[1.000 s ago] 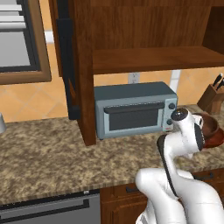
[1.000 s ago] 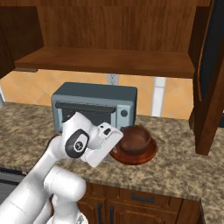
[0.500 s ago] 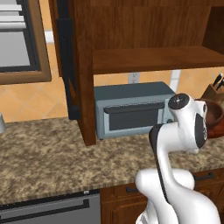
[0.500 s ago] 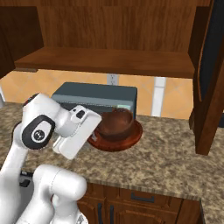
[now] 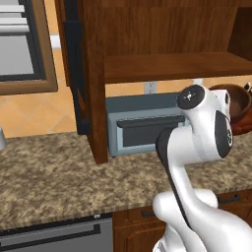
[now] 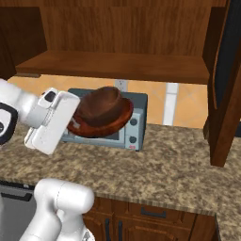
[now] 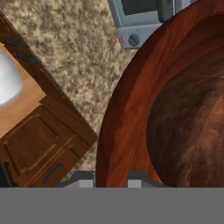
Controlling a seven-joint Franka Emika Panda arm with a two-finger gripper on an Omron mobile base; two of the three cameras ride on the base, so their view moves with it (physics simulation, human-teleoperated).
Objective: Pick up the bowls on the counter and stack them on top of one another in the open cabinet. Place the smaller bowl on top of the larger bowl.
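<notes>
The larger bowl [image 6: 120, 121], wide and reddish-brown, hangs tilted in the air in front of the toaster oven. The smaller bowl [image 6: 106, 100], darker brown, sits in its middle. My gripper [image 6: 74, 126] is shut on the larger bowl's near rim. In the hand view the red rim [image 7: 127, 109] curves up from between my fingertips [image 7: 85, 183], with the smaller bowl [image 7: 192, 118] inside it. In the left base view the bowls [image 5: 240, 107] peek out at the right behind my arm. The open cabinet's shelf [image 6: 113, 63] lies above, bare; the counter [image 6: 164, 160] is below.
The grey-blue toaster oven [image 5: 142, 128] stands on the counter under the shelf. The cabinet's tall doors [image 6: 226, 84] [image 5: 83, 74] hang open on either side and reach down close to the counter. Lower cabinet drawers [image 6: 141, 216] run along the front.
The arm has raised both bowls off the counter, up and to the left in the right base view, until they hang level with the toaster oven's top.
</notes>
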